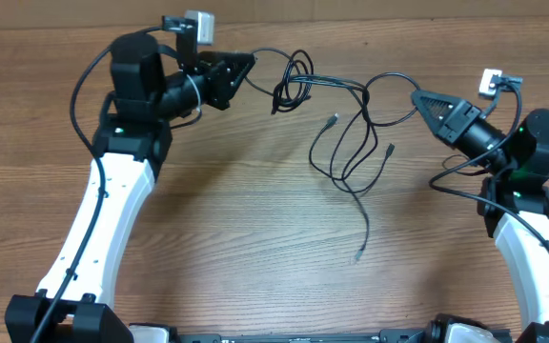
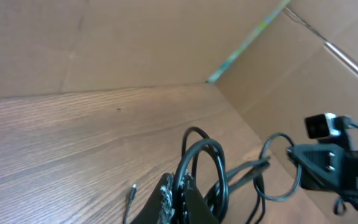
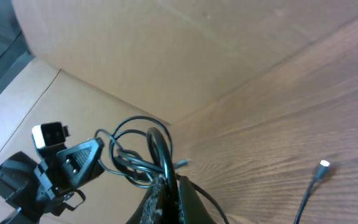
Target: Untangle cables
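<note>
Robot lab test cell: wood-grain table [image 1: 208, 248] fenced by plain cardboard walls [image 2: 104, 37]; left arm [image 1: 103, 219], right arm [image 1: 532, 248] based at lower frame edge.

Cables [image 1: 291, 89] are strung across the table [image 1: 236, 248] between the left gripper [image 1: 252, 63] and the right gripper [image 1: 416, 95], with loose ends laid nearer the front.

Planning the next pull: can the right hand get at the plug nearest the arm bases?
Likely not yet: the right hand is shut on the cables; nothing else blocks the plug.
</note>
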You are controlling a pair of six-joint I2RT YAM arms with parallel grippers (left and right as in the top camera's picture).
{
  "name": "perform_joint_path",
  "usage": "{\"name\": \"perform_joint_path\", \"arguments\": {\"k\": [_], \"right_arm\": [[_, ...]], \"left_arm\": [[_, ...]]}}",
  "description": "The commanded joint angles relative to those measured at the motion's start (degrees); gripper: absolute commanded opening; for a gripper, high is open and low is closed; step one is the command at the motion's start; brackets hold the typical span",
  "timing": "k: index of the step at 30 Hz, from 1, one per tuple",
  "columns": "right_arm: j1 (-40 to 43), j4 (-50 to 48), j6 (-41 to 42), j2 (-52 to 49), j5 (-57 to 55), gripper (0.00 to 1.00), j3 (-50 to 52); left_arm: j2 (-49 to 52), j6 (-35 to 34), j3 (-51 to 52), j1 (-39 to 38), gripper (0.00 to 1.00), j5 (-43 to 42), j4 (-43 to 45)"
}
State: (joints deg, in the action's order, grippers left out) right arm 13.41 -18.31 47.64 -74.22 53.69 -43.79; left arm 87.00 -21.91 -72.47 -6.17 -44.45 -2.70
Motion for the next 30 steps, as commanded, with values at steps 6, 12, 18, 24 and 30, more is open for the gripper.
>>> {"name": "perform_joint_path", "arguments": {"k": [6,12,18,24,30], "right_arm": [[1.68,0.92,-2.29,0.15,-1.09,0.04,-0.70],[1.68,1.01,-2.38,0.15,-1.11,0.04,-0.68],[1.68,2.58,-3.17,0.15,-2.36,0.04,-0.68],[1.73,6.69,-3.19,0.15,-7.02,0.04,-0.68],[1.75,9.73,-3.21,0.15,-10.80,0.04,-0.68]], "left_arm": [[-1.20,0.46,-0.55,4.04,0.04,-3.72,-0.20],[-1.20,5.31,-0.55,3.58,0.04,-4.98,-5.05],[-1.20,6.69,-0.55,4.33,0.04,0.92,-10.58],[-1.20,6.45,-0.55,6.05,0.04,2.93,-10.97],[-1.20,6.47,-0.55,8.87,0.04,2.89,-11.72]]}}
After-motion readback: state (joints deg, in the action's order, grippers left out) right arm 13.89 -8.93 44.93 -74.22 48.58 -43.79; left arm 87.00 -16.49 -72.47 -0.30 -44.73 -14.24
